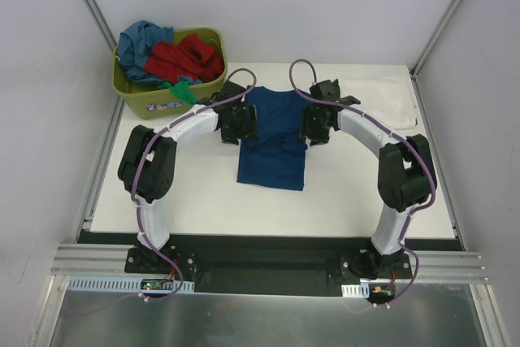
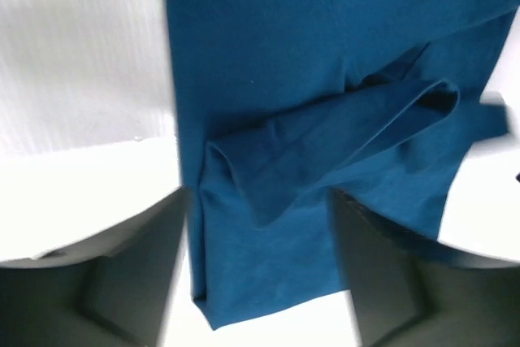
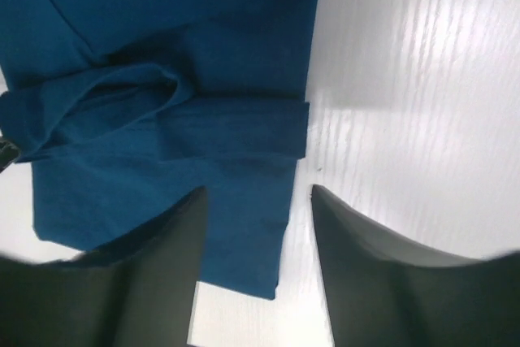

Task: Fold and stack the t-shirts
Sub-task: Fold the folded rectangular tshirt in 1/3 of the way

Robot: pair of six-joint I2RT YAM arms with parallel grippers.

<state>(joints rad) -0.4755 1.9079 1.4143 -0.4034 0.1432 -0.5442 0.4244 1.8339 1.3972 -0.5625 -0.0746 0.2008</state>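
Note:
A dark blue t-shirt lies flat on the white table, its sides folded in to a narrow strip. My left gripper is open above its left edge; in the left wrist view the cloth lies under and between the fingers. My right gripper is open above its right edge; in the right wrist view the shirt shows a folded sleeve, and its corner lies between the fingers. A white t-shirt lies at the back right. Red, teal and green tees fill the tub.
The olive-green plastic tub stands at the back left, on the table's corner. White walls and metal frame posts close in the table. The table's front edge runs just ahead of the arm bases.

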